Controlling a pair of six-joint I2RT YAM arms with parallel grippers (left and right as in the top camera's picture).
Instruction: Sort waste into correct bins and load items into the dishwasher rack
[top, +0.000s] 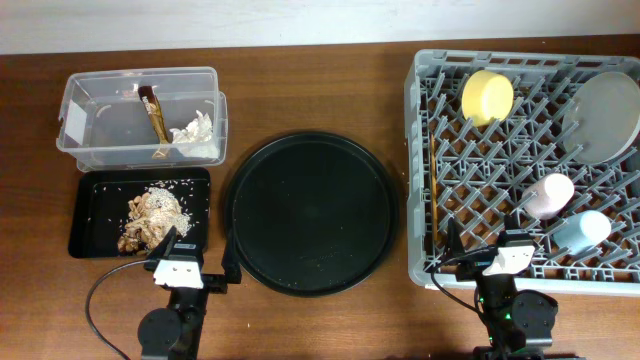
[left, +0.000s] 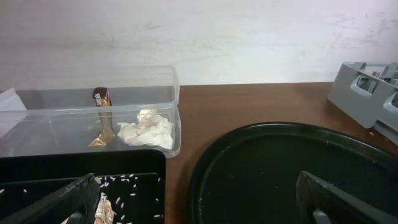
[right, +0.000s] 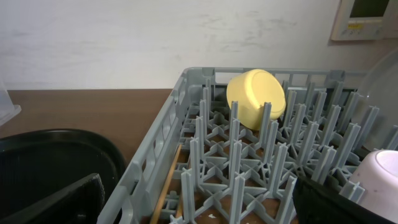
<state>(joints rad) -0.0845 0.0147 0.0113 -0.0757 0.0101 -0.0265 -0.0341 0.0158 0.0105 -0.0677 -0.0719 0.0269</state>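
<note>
The clear tub (top: 100, 105) at the back left holds white tissue (top: 197, 132) and the brown-and-gold wrapper stick (top: 153, 115); both show in the left wrist view, tissue (left: 148, 130) and stick (left: 102, 118). The shallow black tray (top: 95, 215) holds food scraps with rice (top: 152, 215). The grey rack (top: 420, 180) holds the yellow bowl (top: 487, 96), pale grey plate (top: 603, 115), pink cup (top: 548, 195), blue cup (top: 580, 231) and chopsticks (top: 434, 190). My left gripper (top: 196, 268) is open and empty at the front. My right gripper (top: 480, 250) is open and empty at the rack's front edge.
A large round black tray (top: 312, 212) lies in the middle of the brown table, between the bins and the rack. In the right wrist view the yellow bowl (right: 256, 98) leans on the pegs and a chopstick (right: 168, 183) lies along the rack's left wall.
</note>
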